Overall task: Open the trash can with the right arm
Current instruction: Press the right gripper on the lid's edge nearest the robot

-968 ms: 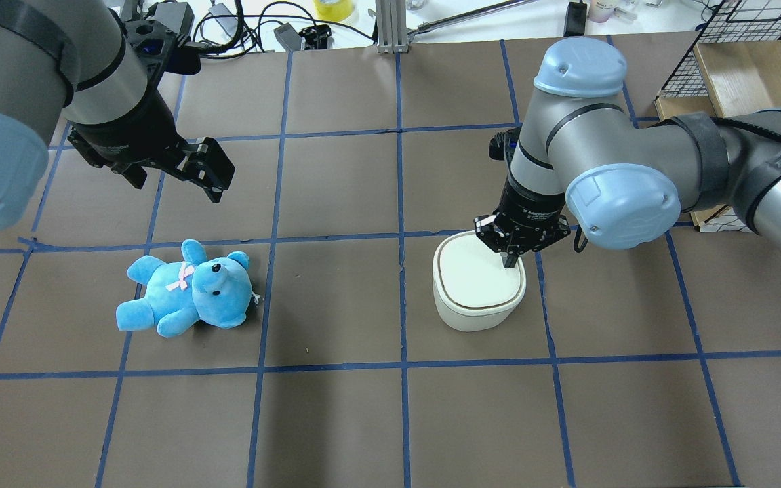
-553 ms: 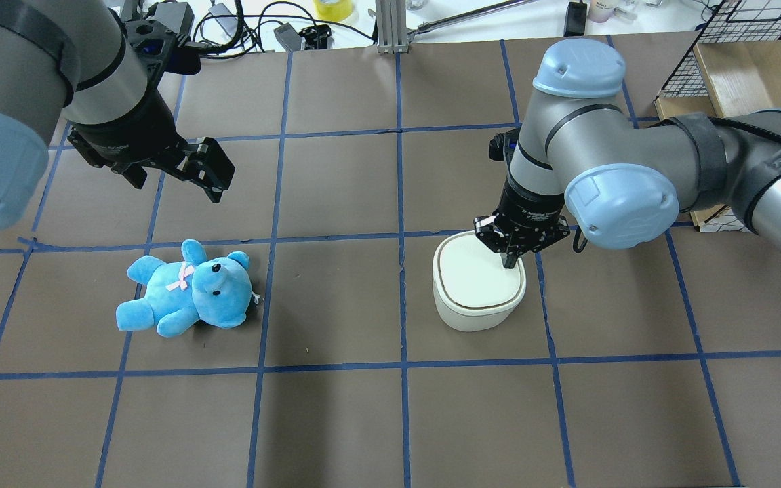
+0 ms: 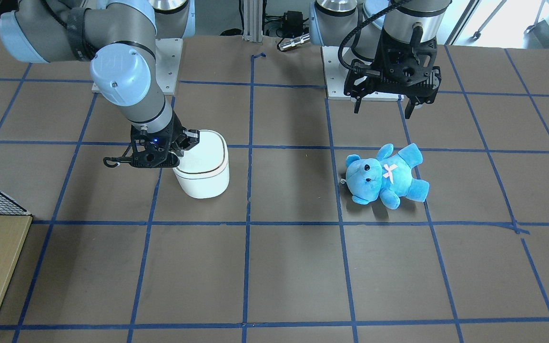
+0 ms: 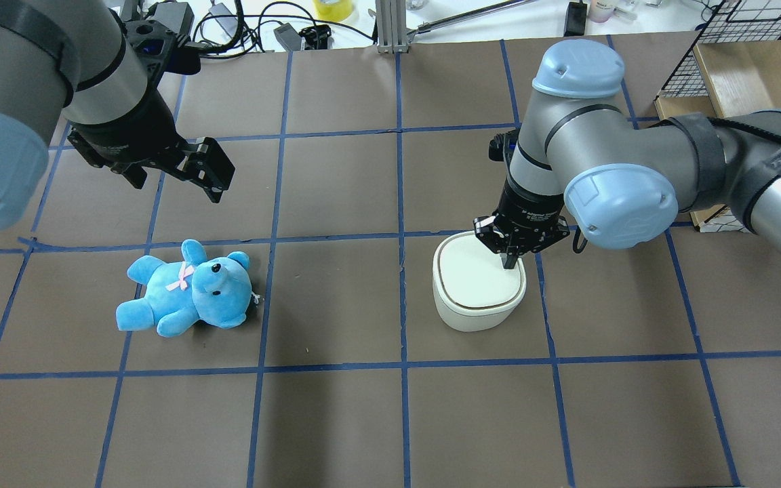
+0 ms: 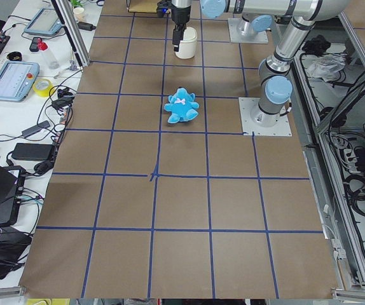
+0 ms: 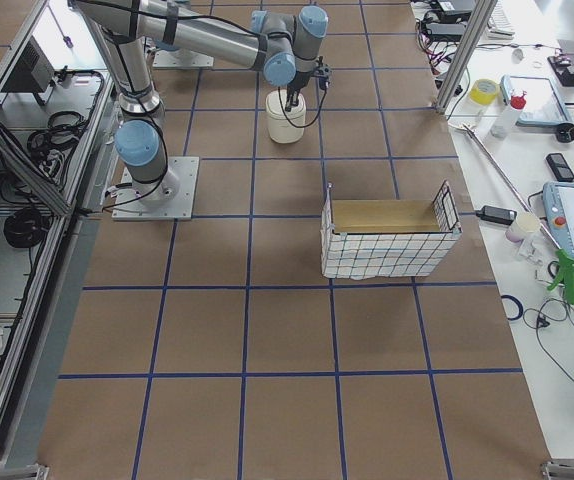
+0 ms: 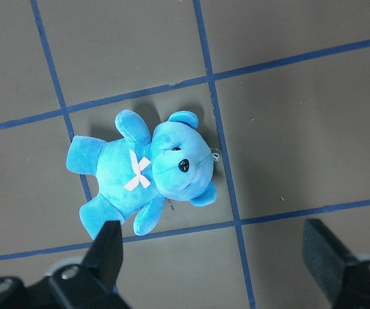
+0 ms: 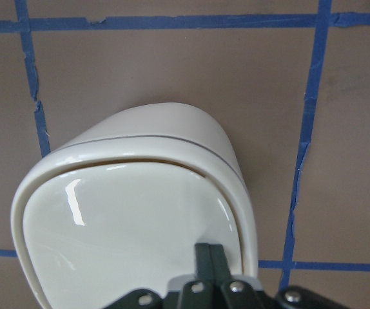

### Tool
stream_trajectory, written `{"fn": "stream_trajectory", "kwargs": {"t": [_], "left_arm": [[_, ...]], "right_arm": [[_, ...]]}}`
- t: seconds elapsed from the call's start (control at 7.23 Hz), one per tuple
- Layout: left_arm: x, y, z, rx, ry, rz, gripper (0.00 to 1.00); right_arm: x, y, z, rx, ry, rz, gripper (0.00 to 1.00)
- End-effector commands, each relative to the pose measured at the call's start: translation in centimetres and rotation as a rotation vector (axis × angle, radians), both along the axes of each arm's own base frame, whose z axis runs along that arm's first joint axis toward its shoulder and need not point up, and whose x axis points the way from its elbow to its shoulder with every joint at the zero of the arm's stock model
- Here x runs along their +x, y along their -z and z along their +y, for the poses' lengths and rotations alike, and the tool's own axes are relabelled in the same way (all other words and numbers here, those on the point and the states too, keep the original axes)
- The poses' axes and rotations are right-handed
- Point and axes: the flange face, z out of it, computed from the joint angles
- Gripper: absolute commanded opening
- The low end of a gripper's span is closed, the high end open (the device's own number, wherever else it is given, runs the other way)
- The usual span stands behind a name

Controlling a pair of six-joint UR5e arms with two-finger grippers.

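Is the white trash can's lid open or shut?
Shut. The trash can lid lies flat inside its rim; the right hand, closed, meets its edge.

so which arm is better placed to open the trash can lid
Right. The right tool, shut, is tip-down on the trash can near its lid's edge; the left tool hangs open over by the teddy bear, well away.

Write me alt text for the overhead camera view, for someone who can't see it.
The right gripper, fingers closed, points down at the edge of the shut lid of a white trash can. Across the brown gridded table, a blue teddy bear lies near the open, raised left gripper.
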Motion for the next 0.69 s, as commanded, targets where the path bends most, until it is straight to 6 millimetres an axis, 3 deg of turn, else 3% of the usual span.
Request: {"fn": "stream_trajectory", "kwargs": {"t": [0.0, 0.28, 0.55], "left_arm": [[0.0, 0.0, 0.0, 0.0, 0.0, 0.0, 1.0], [0.0, 0.0, 0.0, 0.0, 0.0, 0.0, 1.0], [0.0, 0.0, 0.0, 0.0, 0.0, 0.0, 1.0]], "right_arm": [[0.0, 0.1, 0.0, 0.003, 0.0, -0.001, 0.0], [0.0, 0.1, 0.0, 0.003, 0.001, 0.001, 0.0], [0.1, -2.0, -0.4, -0.039, 0.005, -0.005, 0.0]]}}
